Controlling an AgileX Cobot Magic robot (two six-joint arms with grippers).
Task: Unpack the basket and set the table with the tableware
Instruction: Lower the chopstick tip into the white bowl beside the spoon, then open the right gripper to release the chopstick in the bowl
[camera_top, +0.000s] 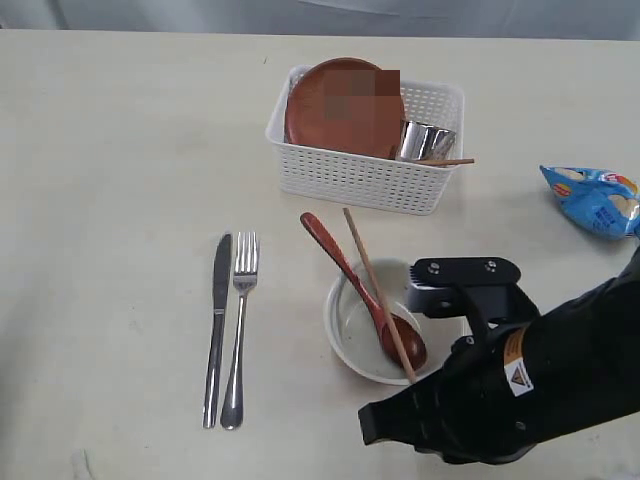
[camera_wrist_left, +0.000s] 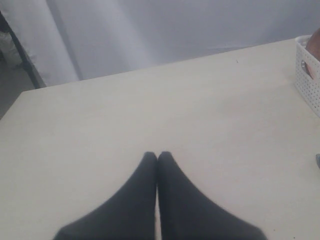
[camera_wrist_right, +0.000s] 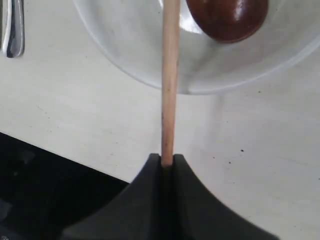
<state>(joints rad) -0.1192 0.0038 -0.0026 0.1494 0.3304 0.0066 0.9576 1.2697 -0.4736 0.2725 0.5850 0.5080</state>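
Note:
My right gripper (camera_wrist_right: 167, 159) is shut on the end of a wooden chopstick (camera_wrist_right: 170, 75), just off the rim of the pale bowl (camera_wrist_right: 135, 45). That chopstick (camera_top: 378, 292) lies slanted across the bowl (camera_top: 333, 318), beside the reddish-brown spoon (camera_top: 340, 255), whose head rests inside. A steel knife (camera_top: 217, 320) and fork (camera_top: 240, 330) lie side by side on the table (camera_top: 120, 180), left of the bowl. The white basket (camera_top: 360, 180) holds the brown plate (camera_top: 340, 105), the steel cup (camera_top: 425, 140) and a second chopstick (camera_top: 445, 161). My left gripper (camera_wrist_left: 157, 155) hovers shut and empty over bare table.
A blue snack bag (camera_top: 595, 200) lies at the right edge of the table. My right arm (camera_top: 520, 390) covers the near right corner. The basket's corner (camera_wrist_left: 310, 75) shows at the edge of the left wrist view.

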